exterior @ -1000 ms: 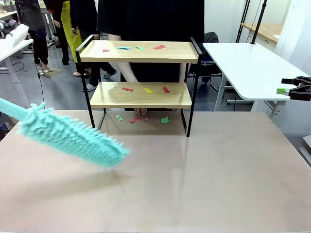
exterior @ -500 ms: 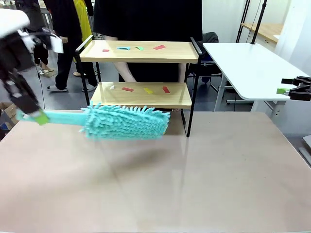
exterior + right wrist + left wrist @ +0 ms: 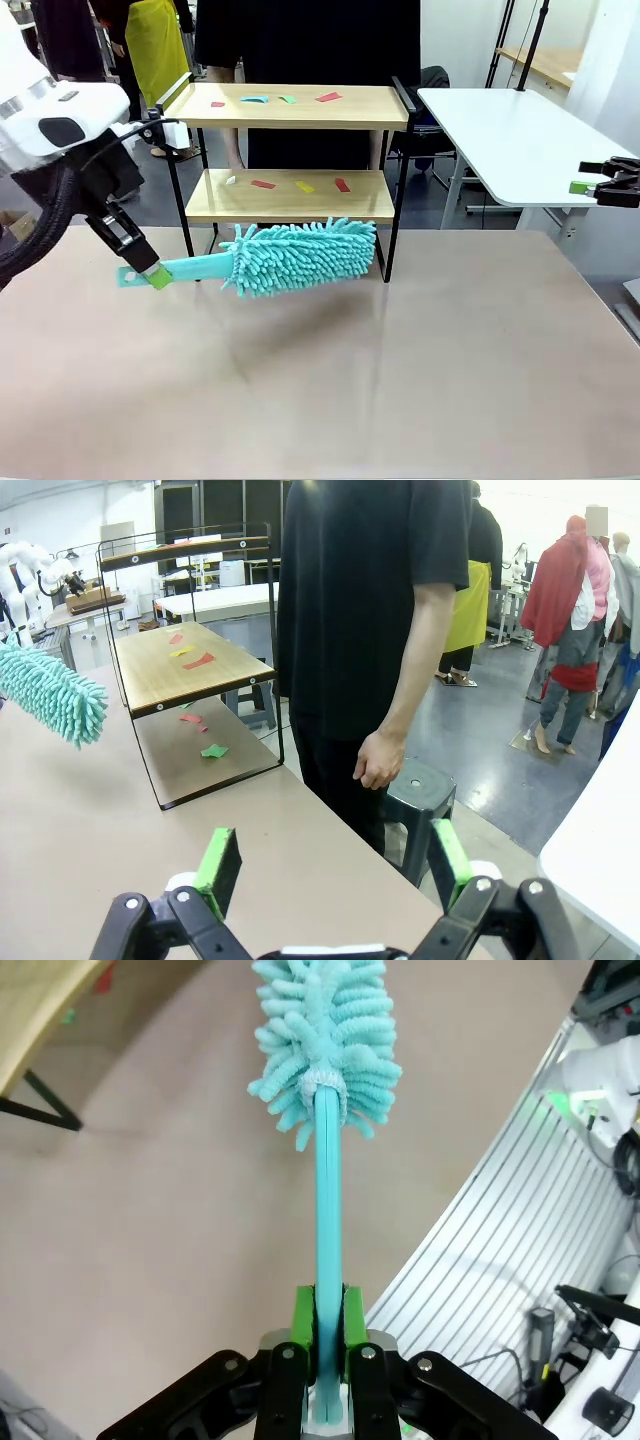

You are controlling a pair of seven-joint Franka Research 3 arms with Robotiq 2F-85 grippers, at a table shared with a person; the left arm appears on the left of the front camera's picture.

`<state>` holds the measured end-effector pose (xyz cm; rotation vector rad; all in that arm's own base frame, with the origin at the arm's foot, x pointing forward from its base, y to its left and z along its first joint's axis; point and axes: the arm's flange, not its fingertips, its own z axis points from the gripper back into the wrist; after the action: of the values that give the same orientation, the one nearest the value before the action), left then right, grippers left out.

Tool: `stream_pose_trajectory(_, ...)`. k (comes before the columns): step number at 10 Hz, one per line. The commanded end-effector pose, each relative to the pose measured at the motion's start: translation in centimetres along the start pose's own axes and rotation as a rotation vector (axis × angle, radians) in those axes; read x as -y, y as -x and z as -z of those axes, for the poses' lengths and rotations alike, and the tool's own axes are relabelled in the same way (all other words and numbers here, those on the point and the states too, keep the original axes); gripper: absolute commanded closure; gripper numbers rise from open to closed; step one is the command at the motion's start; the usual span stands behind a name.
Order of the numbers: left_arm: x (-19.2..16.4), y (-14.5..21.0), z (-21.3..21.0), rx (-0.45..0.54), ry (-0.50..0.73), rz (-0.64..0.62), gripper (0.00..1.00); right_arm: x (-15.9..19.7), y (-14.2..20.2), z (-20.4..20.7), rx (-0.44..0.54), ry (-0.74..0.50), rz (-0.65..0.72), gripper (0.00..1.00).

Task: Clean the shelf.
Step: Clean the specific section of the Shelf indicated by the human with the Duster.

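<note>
The shelf (image 3: 290, 106) stands at the table's far side, with coloured paper scraps (image 3: 328, 97) on its top board and more scraps (image 3: 305, 186) on its lower board. My left gripper (image 3: 150, 276) is shut on the handle of a teal fluffy duster (image 3: 300, 257). The duster's head hangs level in front of the shelf's lower part, just below the lower board. In the left wrist view the green pads (image 3: 303, 1312) of the left gripper (image 3: 328, 1322) clamp the duster (image 3: 325, 1040). My right gripper (image 3: 590, 186) hovers open at the far right, away from the shelf (image 3: 180, 665); in its wrist view the right gripper (image 3: 330, 865) is empty.
A person (image 3: 310, 40) in black stands right behind the shelf, one hand (image 3: 378, 760) hanging down. A white table (image 3: 520, 130) stands to the right beyond the beige table (image 3: 400, 380). A dark stool (image 3: 418, 792) is by the person. More people walk farther back.
My left arm has swung the duster from the table's near left down and right to the shelf's front. The right gripper has stayed put.
</note>
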<state>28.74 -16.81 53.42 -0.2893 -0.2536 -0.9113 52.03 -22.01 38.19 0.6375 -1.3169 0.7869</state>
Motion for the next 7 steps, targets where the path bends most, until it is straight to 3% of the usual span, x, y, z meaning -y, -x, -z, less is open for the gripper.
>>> stream_pose_trajectory(1,-0.4,0.6,-1.5,-0.007,-0.015,-0.008,0.87,-0.1,-0.5,0.2,-0.009,0.008,0.013,0.00)
stream_pose_trajectory(5,-0.6,-2.4,6.6,-0.008,0.003,-0.115,0.87,-0.1,-0.5,0.2,-0.009,0.008,0.013,0.00)
stream_pose_trajectory(7,-0.4,-2.6,9.0,0.077,-0.002,-0.186,0.87,-0.1,-0.5,0.2,-0.009,0.008,0.013,0.00)
